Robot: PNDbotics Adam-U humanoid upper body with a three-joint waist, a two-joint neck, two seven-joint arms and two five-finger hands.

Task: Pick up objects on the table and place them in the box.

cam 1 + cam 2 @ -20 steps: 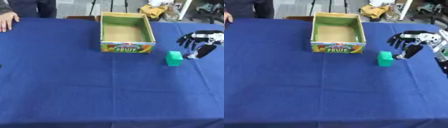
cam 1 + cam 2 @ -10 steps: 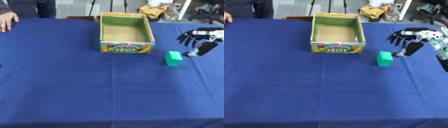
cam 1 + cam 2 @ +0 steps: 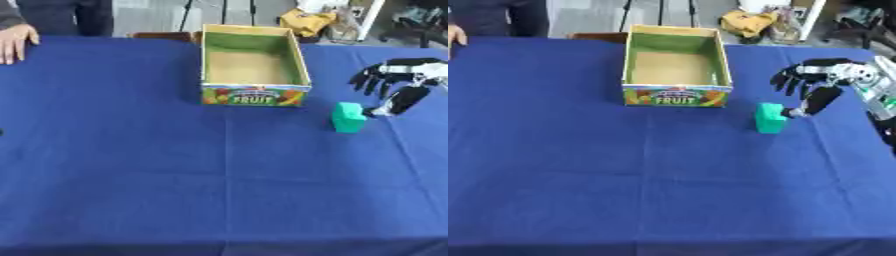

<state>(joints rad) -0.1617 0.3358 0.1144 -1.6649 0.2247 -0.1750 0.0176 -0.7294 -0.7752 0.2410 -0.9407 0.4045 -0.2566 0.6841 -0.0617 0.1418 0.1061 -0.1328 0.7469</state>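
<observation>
The green block (image 3: 770,118) stands on the blue tablecloth (image 3: 175,170), just in front of the box's (image 3: 675,95) near right corner and a little to its right. The right hand (image 3: 820,80) reaches in from the right edge — its fingers are spread and relaxed, holding nothing. The thumb (image 3: 814,102) points down and toward the block, its tip close beside the block's right side; whether it actually touches cannot be told. The other fingers (image 3: 789,77) fan out above and behind, well clear of the block.

The block is small, a solid teal-green, roughly box-shaped and upright, with a lighter top face and a darker front. Its edges look slightly rounded.

The box is an open cardboard tray with green inner walls, plain brown floor and a printed front panel reading "FRUIT" — nothing shows inside it. The left hand does not show in either view.
</observation>
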